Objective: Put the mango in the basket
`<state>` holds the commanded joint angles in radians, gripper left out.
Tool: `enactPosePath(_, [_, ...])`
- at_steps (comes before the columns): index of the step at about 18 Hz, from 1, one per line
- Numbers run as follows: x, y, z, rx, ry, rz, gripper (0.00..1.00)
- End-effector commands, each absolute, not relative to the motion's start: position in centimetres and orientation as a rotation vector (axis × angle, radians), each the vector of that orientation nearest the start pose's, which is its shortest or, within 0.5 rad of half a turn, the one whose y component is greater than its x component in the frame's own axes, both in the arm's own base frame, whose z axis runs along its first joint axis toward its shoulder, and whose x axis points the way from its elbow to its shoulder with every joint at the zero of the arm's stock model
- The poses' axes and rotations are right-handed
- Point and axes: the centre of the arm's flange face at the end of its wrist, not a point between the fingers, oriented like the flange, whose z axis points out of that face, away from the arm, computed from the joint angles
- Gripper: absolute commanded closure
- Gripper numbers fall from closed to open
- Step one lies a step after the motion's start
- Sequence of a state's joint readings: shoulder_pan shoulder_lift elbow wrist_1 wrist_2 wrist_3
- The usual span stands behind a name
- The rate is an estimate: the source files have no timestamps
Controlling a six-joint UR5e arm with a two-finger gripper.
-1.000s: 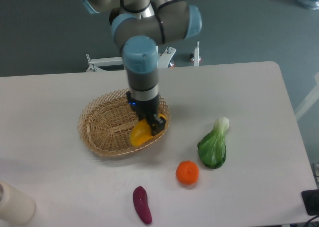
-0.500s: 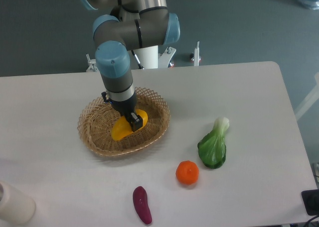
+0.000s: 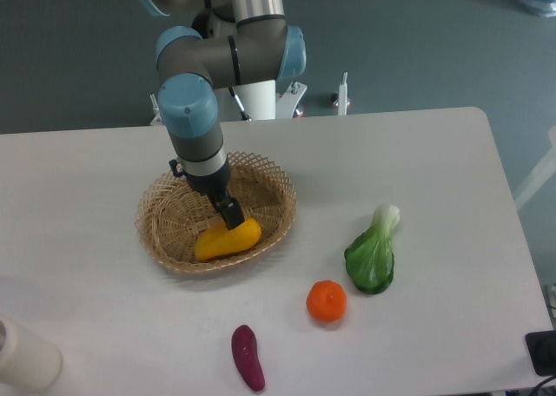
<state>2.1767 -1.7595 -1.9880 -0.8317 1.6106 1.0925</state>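
Yellow-orange and smooth, the oblong mango lies on its side inside the shallow oval basket of light tan woven wicker, toward the lower right of the bowl and close to the near rim. The dark two-finger end effector sits right at the fruit's upper edge, near the centre left of the frame. From this angle I cannot tell whether its fingers are closed on the mango or have already parted; the tips merge with the fruit's outline.

The main risk, as I judge it, lies in the exit. If the fingers are clamped on the slick skin and the arm lifts, the fruit comes back out. If they are parted only a little, a finger could drag the mango up the sloping wall and tip it over the low lattice rim onto the white table. The basket looks light, so a sideways pull might also slide it.

Materials differ sharply: the wicker is rough and openwork with a looped edge, the mango glossy and rounded. Lower right of the basket sit a round orange fruit, a leafy green bok choy with a pale stem, and a small glossy purple eggplant, all well apart from it.
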Motion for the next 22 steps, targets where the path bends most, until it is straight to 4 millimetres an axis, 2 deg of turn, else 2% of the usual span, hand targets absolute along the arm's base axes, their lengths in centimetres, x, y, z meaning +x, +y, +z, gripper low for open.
enactPosePath(2, [-19.5,49.6,27.6,-2.984,0.701,0.227,0.00])
enactPosePath(7, [-26.7,48.2,30.2,-2.990,0.500,0.278,0.00])
enactPosePath(8, [-28.6,47.2,30.6,-2.993,0.451,0.286,0.00])
enactPosePath(12, [-33.3,46.1,32.6,-2.967,0.341,0.336,0.00])
enactPosePath(14, [-36.1,44.9,32.7,-2.951,0.290,0.327,0.00])
enactPosePath(17, [-39.7,43.2,33.0,-2.920,0.304,0.310,0.00])
enactPosePath(22, [-43.1,43.1,32.7,-2.924,0.322,0.291,0.00])
